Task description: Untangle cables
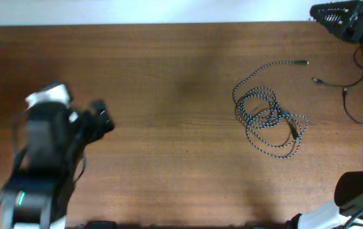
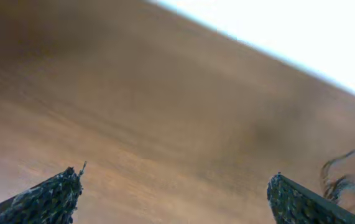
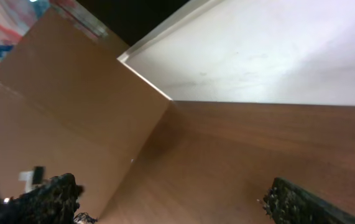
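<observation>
The braided black-and-white speckled cable [image 1: 269, 118] lies in a loose coil on the right half of the wooden table, with one plug end [image 1: 304, 62] stretched out toward the back. The thin black cable [image 1: 348, 105] lies just right of it, near the table's right edge, with a small plug [image 1: 315, 80]. My left gripper [image 1: 103, 118] is open and empty at the left, far from both cables. In the left wrist view [image 2: 174, 194] the coil's edge [image 2: 345, 182] shows at far right. My right gripper [image 1: 321, 14] is open and empty at the back right corner [image 3: 171, 200].
The table's back edge meets a white wall [image 1: 168, 11]. The right wrist view shows a brown side panel [image 3: 53, 112] and that wall's corner. The right arm's base [image 1: 358, 191] stands at the front right, and thicker black robot wires hang near the right edge.
</observation>
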Available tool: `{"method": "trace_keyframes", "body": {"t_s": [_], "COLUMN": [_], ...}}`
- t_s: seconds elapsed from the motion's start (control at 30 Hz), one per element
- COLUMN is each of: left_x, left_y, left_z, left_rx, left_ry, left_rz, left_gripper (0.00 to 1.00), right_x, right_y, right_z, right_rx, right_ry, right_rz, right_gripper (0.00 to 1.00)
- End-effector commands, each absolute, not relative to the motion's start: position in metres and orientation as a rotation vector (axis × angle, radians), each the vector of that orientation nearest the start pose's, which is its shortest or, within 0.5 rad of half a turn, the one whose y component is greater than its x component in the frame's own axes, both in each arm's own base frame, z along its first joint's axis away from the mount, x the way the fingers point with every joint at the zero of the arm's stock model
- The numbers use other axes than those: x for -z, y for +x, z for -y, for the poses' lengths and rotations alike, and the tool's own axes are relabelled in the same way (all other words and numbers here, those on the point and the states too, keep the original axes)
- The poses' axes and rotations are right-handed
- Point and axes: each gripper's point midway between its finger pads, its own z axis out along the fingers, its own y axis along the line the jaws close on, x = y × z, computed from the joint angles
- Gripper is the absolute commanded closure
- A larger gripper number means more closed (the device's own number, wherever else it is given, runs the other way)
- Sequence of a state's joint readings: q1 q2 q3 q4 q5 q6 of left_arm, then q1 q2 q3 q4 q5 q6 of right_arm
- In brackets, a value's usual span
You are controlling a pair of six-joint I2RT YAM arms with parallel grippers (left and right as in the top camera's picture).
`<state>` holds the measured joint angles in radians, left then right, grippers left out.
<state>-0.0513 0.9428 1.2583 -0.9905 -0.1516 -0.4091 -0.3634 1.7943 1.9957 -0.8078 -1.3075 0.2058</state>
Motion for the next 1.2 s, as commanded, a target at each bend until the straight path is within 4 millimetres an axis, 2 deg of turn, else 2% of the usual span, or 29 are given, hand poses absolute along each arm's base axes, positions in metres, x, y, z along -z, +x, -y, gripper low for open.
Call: {"method": "trace_keyframes", "body": {"t_s": [0.0,0.03,0.07,0.1,0.13,0.17,0.23,0.27,0.33,0.43,0.47,0.53,0.57,0.63,0.77,0.87,1.03,1.17], "left_x": [-0.359,-0.368,-0.376,-0.375,-0.363,-0.342,-0.281,-0.272,-0.272,-0.272,-0.273,-0.275,-0.275,-0.275,-0.274,-0.274,-0.274,-0.274], "left_y": [0.19,0.161,0.134,0.11,0.101,0.093,0.059,0.053,0.052,0.052,0.046,0.025,0.014,0.005,0.003,0.003,0.003,0.003], "left_z": [-0.029,-0.031,-0.03,-0.029,-0.029,-0.029,-0.028,-0.023,-0.023,-0.023,-0.023,-0.022,-0.022,-0.022,-0.022,-0.022,-0.022,-0.022], "left_rx": [0.06,0.059,0.076,0.083,0.076,0.059,0.0,0.052,0.053,0.054,0.062,0.089,0.09,0.091,0.094,0.094,0.094,0.094], "left_ry": [-0.449,-0.45,-0.439,-0.434,-0.439,-0.45,-0.483,-0.538,-0.537,-0.536,-0.531,-0.514,-0.524,-0.53,-0.527,-0.527,-0.527,-0.527], "left_rz": [-1.948,-1.878,-1.798,-1.758,-1.796,-1.884,-2.168,-2.203,-2.205,-2.2,-2.167,-2.039,-1.969,-1.912,-1.897,-1.897,-1.897,-1.897], "left_gripper": [0.01,0.01,0.01,0.01,0.01,0.01,0.01,0.01,0.01,0.01,0.01,0.01,0.01,0.01,0.01,0.01,0.01,0.01], "right_x": [-0.428,-0.43,-0.43,-0.429,-0.429,-0.428,-0.427,-0.421,-0.413,-0.429,-0.432,-0.432,-0.435,-0.441,-0.457,-0.466,-0.479,-0.476], "right_y": [0.421,0.419,0.418,0.417,0.415,0.41,0.402,0.404,0.4,0.37,0.36,0.358,0.354,0.35,0.347,0.341,0.319,0.3], "right_z": [-0.022,-0.025,-0.037,-0.051,-0.064,-0.082,-0.112,-0.125,-0.138,-0.154,-0.16,-0.164,-0.167,-0.17,-0.159,-0.139,-0.136,-0.134], "right_rx": [-1.357,-1.367,-1.384,-1.403,-1.422,-1.403,-1.39,-1.306,-1.157,-1.173,-1.175,-1.064,-1.065,-1.061,-0.94,-0.774,-0.754,-0.731], "right_ry": [-0.23,-0.227,-0.253,-0.286,-0.32,-0.426,-0.535,-0.514,-0.468,-0.514,-0.529,-0.518,-0.531,-0.553,-0.523,-0.436,-0.445,-0.464], "right_rz": [-1.865,-1.868,-1.871,-1.877,-1.879,-1.856,-1.842,-1.904,-2.002,-1.996,-1.998,-2.02,-2.01,-1.985,-1.944,-1.949,-1.901,-1.796], "right_gripper": [0.01,0.01,0.01,0.01,0.01,0.01,0.01,0.01,0.01,0.01,0.01,0.01,0.01,0.01,0.01,0.01,0.01,0.01]}}
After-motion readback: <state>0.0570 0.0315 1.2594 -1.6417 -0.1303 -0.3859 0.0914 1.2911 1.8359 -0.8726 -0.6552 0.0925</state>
